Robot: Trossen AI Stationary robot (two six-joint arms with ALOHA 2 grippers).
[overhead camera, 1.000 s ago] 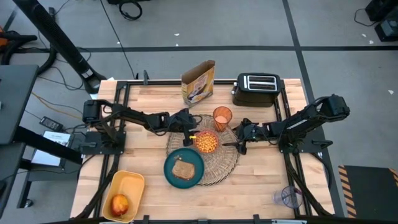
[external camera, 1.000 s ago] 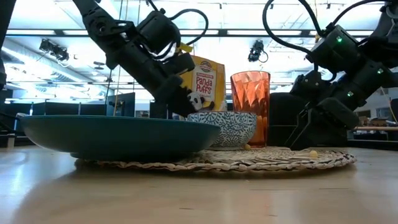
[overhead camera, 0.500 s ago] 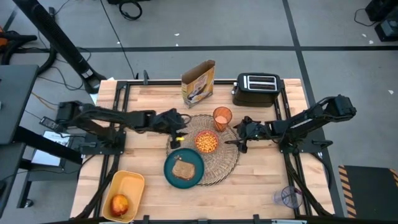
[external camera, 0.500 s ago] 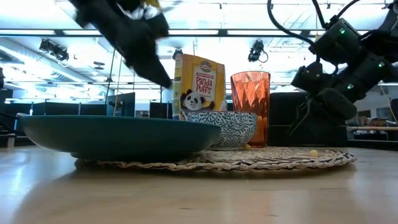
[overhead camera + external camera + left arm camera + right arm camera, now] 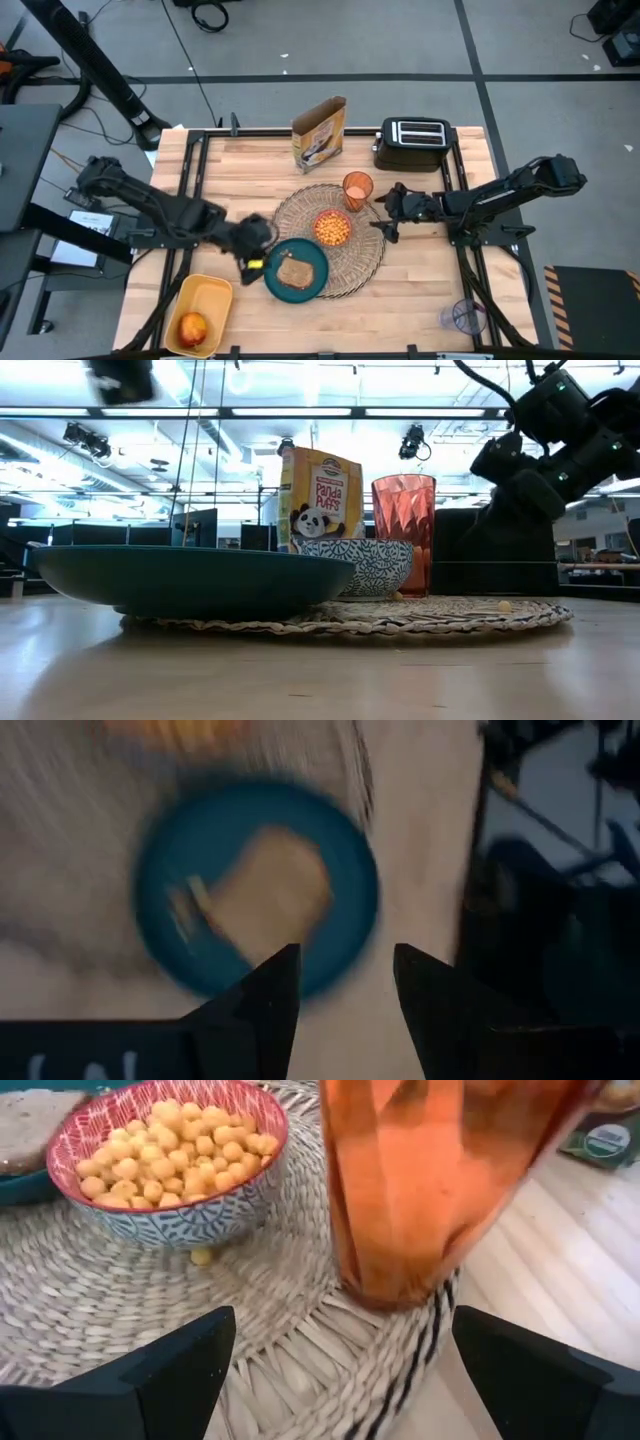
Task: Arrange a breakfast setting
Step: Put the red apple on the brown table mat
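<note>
Swung my left gripper [image 5: 252,263] back off the bowl [image 5: 332,228] to just beside the plate [image 5: 296,269], fingers apart, while the right gripper [image 5: 386,226] hangs spread near the cup [image 5: 357,187].

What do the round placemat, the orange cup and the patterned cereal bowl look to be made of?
The round woven straw placemat shows coiled, braided pale fibres, matte. The orange translucent cup looks like faceted plastic or glass, since light passes through it. The small pink-rimmed patterned bowl looks like glazed ceramic, though it could be melamine.

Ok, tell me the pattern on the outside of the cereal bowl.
Dark blue leafy print on white on the bowl, with a red-striped inner rim; right wrist view shows it best.
</note>
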